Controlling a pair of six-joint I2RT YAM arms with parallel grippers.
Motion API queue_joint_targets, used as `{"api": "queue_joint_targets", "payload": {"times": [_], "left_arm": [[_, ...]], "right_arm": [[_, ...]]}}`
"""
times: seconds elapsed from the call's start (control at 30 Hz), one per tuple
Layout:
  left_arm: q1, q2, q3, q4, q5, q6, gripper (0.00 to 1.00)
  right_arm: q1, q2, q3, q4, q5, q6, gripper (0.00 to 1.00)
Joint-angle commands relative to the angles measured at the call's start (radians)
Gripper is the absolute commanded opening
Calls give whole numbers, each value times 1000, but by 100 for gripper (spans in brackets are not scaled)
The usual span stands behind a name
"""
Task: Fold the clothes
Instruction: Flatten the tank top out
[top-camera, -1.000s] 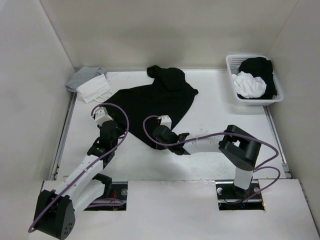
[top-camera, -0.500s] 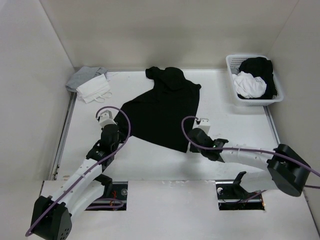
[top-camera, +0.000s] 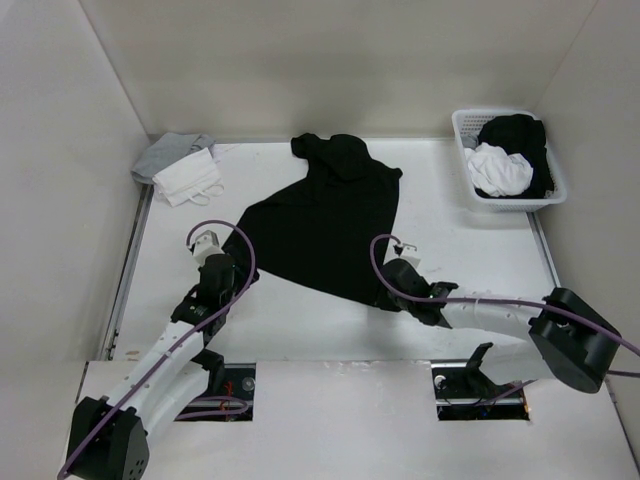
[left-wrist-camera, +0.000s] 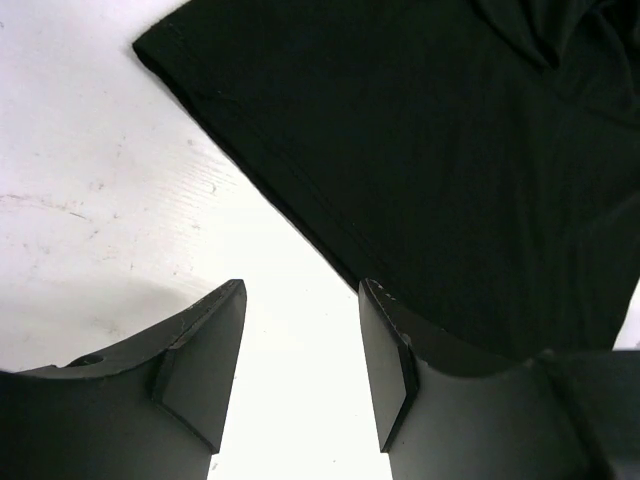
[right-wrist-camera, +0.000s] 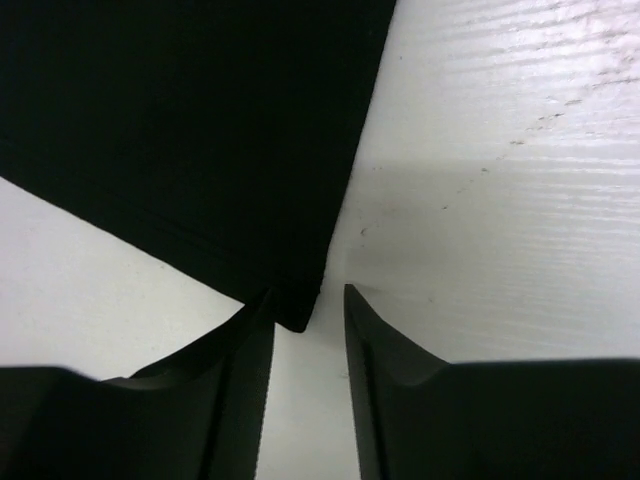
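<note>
- Black shirt (top-camera: 325, 225) lies spread mid-table (top-camera: 450, 230), bunched at its far end
- Left gripper (left-wrist-camera: 302, 290): jaws spread over bare table, beside the hem
- Right gripper (right-wrist-camera: 308, 300): jaws apart, shirt's near corner at their tips

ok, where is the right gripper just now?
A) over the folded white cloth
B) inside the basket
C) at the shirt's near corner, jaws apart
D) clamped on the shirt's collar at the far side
C: the right wrist view shows the right gripper with its jaws apart at the near corner of the black shirt, and the white table shows in the gap between them.
</note>
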Motion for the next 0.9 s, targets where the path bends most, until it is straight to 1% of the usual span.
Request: {"api": "queue_joint_targets", "payload": {"times": [0.0,0.17,0.27,0.37,0.43,0.53,0.63,0.77,0.87], "left_arm": [[-2,-17,0,43,16,-12,47],[6,-23,0,50,17,-6,47],[8,-17,1,62,17,-6,47],[5,-11,4,66,17,-4,47],[5,-3,4,67,17,0,47],[0,15,9,59,17,6,48],[-3,23,9,53,17,6,49],[26,23,1,35,40,-6,49],[58,47,-2,30,82,-9,47]], "right_arm": [[12,43,25,43,-26,40,36],[27,86,33,28,-35,62,32],[30,88,37,13,-26,85,21],[30,48,27,-9,11,102,10],[25,-4,13,-41,46,106,6],[-2,-137,-19,-116,101,112,4],[-54,-283,-52,-175,112,103,3],[-158,-466,-78,-239,114,69,3],[-238,-509,-82,-230,88,13,3]]}}
